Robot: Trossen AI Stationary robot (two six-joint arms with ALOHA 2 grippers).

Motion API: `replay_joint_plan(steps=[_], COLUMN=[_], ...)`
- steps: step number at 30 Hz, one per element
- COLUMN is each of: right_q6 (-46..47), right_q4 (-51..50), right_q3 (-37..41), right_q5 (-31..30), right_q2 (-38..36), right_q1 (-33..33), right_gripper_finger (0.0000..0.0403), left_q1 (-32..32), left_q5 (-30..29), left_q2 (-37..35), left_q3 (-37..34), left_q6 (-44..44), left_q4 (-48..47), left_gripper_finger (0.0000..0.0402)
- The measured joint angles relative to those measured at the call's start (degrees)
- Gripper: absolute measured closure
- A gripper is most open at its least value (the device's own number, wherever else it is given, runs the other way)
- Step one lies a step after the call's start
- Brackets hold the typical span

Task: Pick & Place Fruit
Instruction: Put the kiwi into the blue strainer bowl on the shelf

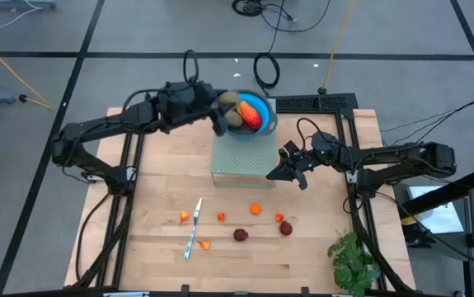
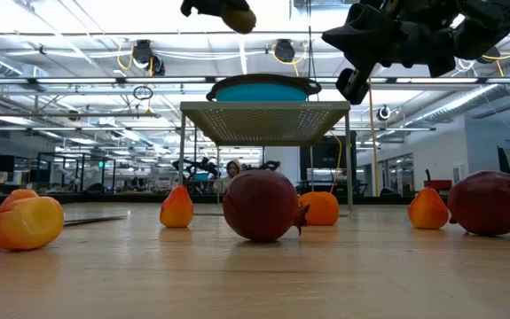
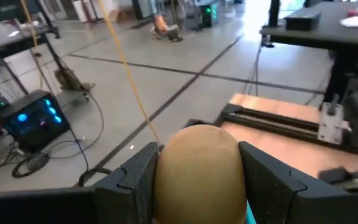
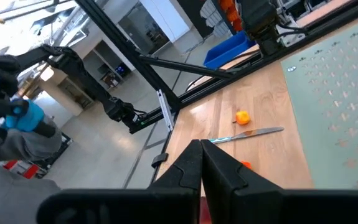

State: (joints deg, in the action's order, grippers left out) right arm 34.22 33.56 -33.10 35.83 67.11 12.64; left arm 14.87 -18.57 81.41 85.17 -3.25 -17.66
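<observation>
Left claw (image 1: 222, 107) is pinching the olive oval (image 3: 198, 163) just over the bowl (image 1: 265, 124) rim. Move it in past the oblong (image 1: 251, 113), then release low. Right claw (image 1: 290, 169), pressed together, waits beside the stand (image 1: 238, 165). 7 fruit left on table (image 1: 245, 260).

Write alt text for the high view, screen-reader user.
Overhead shot: the left tool holds an olive-brown oval fruit over a blue bowl on a raised mesh stand, with a red-orange fruit already inside. The right tool, shut and empty, hovers beside the stand. Small fruits and a knife lie on the wooden table.
</observation>
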Motion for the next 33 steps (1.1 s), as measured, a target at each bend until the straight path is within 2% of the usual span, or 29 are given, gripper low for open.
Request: replay_joint_plan(steps=[8,14,22,33], right_q6=[-8.5,-14.62,-19.87,-23.61], right_q4=[-0.4,-2.55,-14.8,-30.15], right_q3=[0.02,0.07,0.04,0.04], right_q5=[0.0,-0.29,-6.29,-17.83], right_q2=[-0.27,-2.91,-11.07,-25.37], right_q1=[0.12,1.87,4.34,4.63], right_gripper_finger=[0.0403,0.0403,0.0403,0.0403], left_q1=[2.32,2.94,3.84,5.1], left_q5=[3.53,3.72,4.16,5.64], left_q2=[4.89,8.86,11.9,12.74], left_q3=[0.02,0.02,-0.01,-0.03], left_q6=[1.53,2.38,3.85,7.03], left_q4=[6.06,7.55,8.9,8.82], left_gripper_finger=[0.0215,0.0215,0.0215,0.0215])
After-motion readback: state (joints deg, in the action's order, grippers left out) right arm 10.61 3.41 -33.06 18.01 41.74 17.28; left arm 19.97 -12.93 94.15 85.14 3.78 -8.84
